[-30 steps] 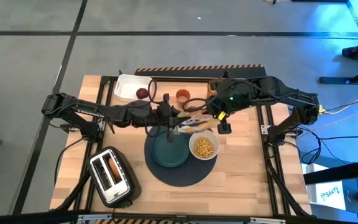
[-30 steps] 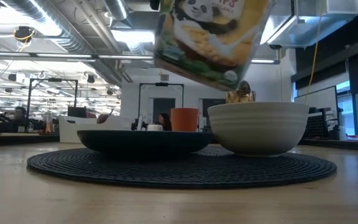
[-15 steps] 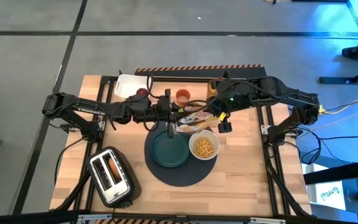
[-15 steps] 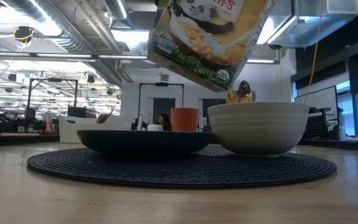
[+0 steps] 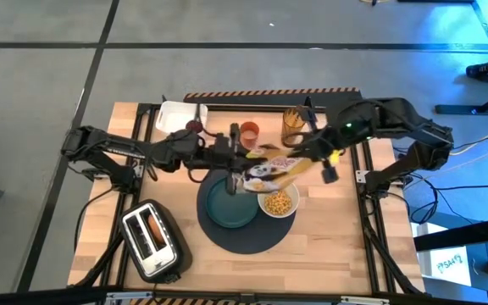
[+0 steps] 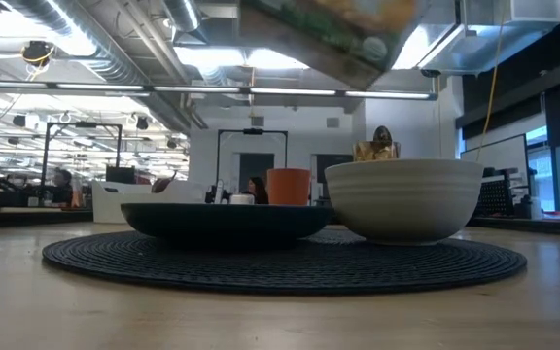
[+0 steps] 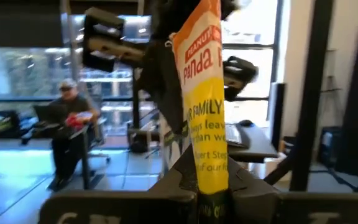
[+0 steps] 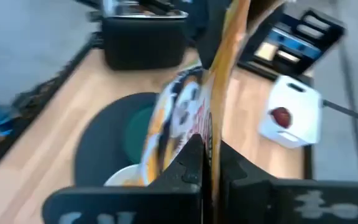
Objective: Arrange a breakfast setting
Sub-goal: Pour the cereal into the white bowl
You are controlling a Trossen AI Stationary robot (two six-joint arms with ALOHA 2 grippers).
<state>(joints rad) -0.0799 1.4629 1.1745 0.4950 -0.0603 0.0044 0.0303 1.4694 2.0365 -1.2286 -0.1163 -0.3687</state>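
The left gripper (image 5: 242, 158) is clamped on one end of the cereal bag (image 5: 271, 168), and the right gripper (image 5: 305, 153) pinches the other end. The bag hangs between them, tilted on edge, its long axis running arm to arm above the white bowl (image 5: 278, 202). The bowl, holding cereal, sits beside the teal plate (image 5: 229, 205) on the dark mat (image 5: 248, 241). Farther back stands the orange cup (image 5: 248, 131).
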